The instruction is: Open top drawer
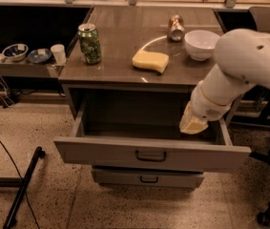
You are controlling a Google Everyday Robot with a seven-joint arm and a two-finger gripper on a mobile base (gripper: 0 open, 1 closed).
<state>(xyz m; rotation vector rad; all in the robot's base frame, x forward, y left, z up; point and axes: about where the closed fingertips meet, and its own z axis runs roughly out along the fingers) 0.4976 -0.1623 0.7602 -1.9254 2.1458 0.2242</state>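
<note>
The top drawer [101,152] is a wide grey metal drawer, pulled far out of the cabinet, its inside showing bare. A small dark bail handle [150,155] sits at the centre of its flat front. My gripper [192,124] is at the end of the white arm, over the right part of the open drawer, just behind the front panel and apart from the handle.
On the cabinet top stand a green can [89,43], a yellow sponge [150,61], a white bowl [202,44] and a tipped brown can [175,27]. A lower drawer [146,178] is shut. A side shelf at left holds bowls [15,51] and a cup [57,53]. A black stand leg [24,185] lies on the floor at left.
</note>
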